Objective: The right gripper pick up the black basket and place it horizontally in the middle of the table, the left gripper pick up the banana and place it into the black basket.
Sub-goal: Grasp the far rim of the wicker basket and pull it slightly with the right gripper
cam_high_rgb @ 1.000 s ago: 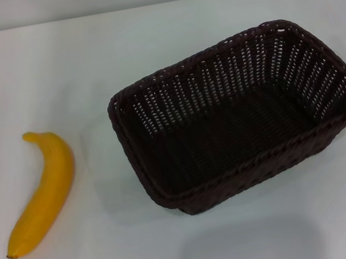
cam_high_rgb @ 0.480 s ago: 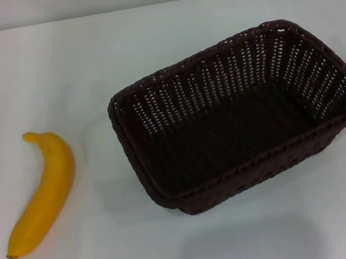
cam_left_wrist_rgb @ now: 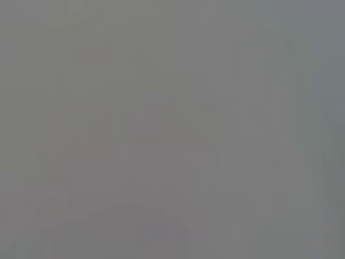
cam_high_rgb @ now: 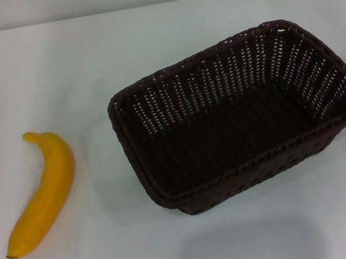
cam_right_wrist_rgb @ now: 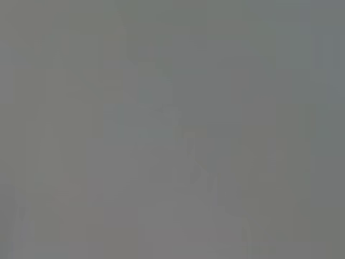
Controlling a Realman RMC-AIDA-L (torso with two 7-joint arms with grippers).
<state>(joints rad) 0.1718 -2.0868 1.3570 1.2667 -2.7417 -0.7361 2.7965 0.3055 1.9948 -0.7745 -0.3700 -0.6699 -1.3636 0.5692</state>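
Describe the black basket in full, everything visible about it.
The black basket is a rectangular, very dark woven piece with openwork slotted sides and a braided rim. It stands upright and empty on the white table, turned at a slant, toward the robot's right. The banana lies apart on its left. Nothing touches it but the table.

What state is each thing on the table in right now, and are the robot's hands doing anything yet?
black basket: upright, open side up, empty, set at an angle on the robot's right.
banana: lying flat on the table, to the basket's left, apart from it.
table: white, bearing both.
Left gripper and right gripper: not in view.
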